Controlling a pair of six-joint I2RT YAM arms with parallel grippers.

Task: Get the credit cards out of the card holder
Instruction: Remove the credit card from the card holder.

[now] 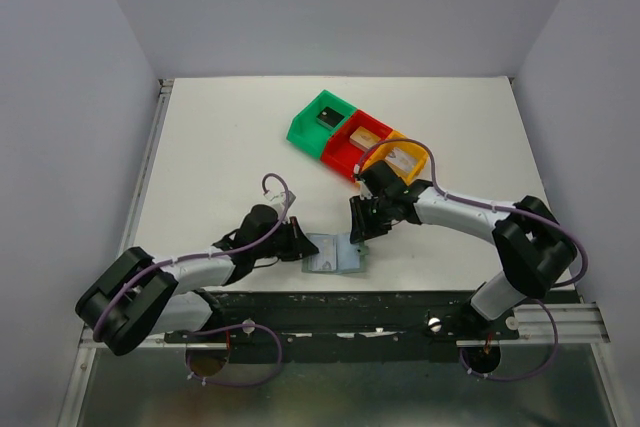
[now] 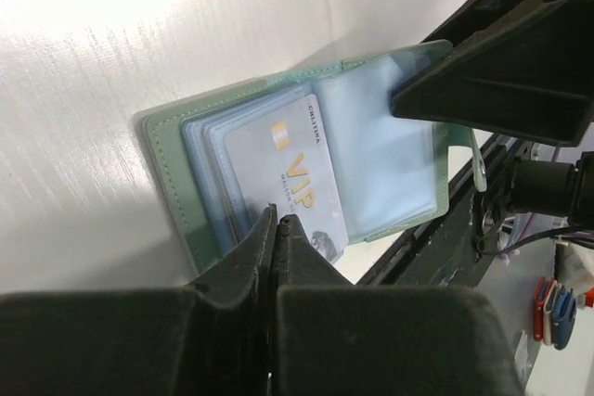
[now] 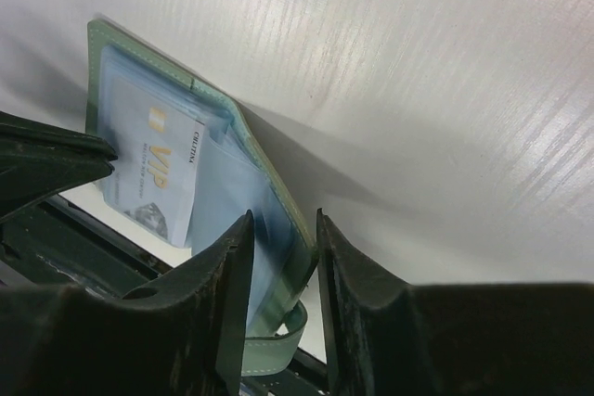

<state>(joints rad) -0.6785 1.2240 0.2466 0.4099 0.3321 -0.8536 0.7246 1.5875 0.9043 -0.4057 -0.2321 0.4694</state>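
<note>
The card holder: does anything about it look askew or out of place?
Yes. The silver card sticks partly out of the open card holder, and one corner pokes past the holder's edge. The left gripper is shut, with its tips at that card's lower edge. Nothing looks damaged.

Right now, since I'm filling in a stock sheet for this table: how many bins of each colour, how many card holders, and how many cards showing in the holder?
green bin: 1
red bin: 1
orange bin: 1
card holder, lying open: 1
VIP card showing in the holder: 1
Total: 5
</note>
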